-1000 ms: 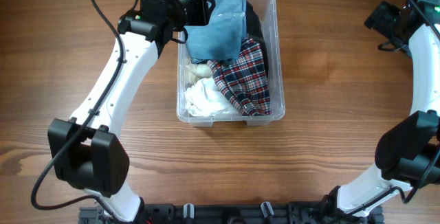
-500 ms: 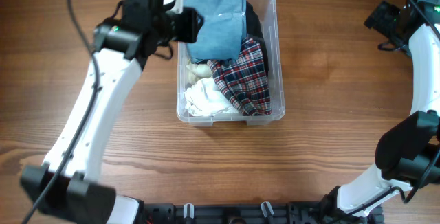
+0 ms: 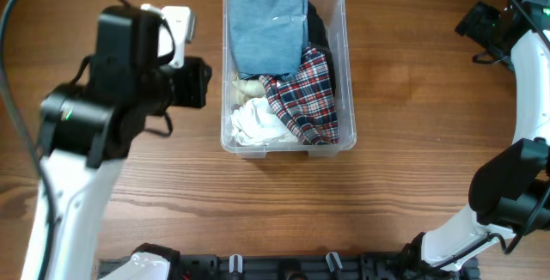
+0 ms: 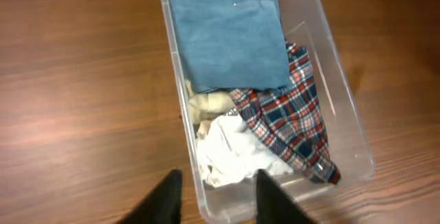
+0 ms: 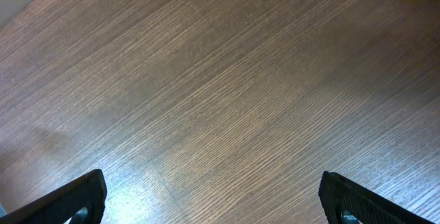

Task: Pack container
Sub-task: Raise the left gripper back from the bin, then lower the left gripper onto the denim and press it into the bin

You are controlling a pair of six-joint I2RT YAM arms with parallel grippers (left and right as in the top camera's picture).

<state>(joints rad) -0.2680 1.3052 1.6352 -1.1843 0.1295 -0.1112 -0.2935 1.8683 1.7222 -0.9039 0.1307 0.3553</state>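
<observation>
The clear container (image 3: 350,74) stands in the middle of the table, holding clothes. A folded blue cloth (image 3: 268,22) lies across its far end, partly over a plaid cloth (image 3: 308,98). A white cloth (image 3: 256,124) and a small cream item (image 3: 247,85) fill the near left corner. My left gripper (image 3: 196,84) hangs high, left of the container, open and empty. From the left wrist, the gripper (image 4: 218,176) looks down on the container (image 4: 349,110), the blue cloth (image 4: 227,28) and the plaid cloth (image 4: 292,124). My right gripper (image 5: 214,186) is wide open over bare wood.
A dark garment (image 3: 316,27) shows beside the blue cloth at the container's far right. The right arm (image 3: 524,82) stays along the table's right edge, its gripper (image 3: 481,24) near the far right corner. Wood table (image 3: 412,203) surrounds the container.
The left arm has pulled away from the container's far end, moving left, nearer and up. The blue cloth it was at now lies in the container on its own.
</observation>
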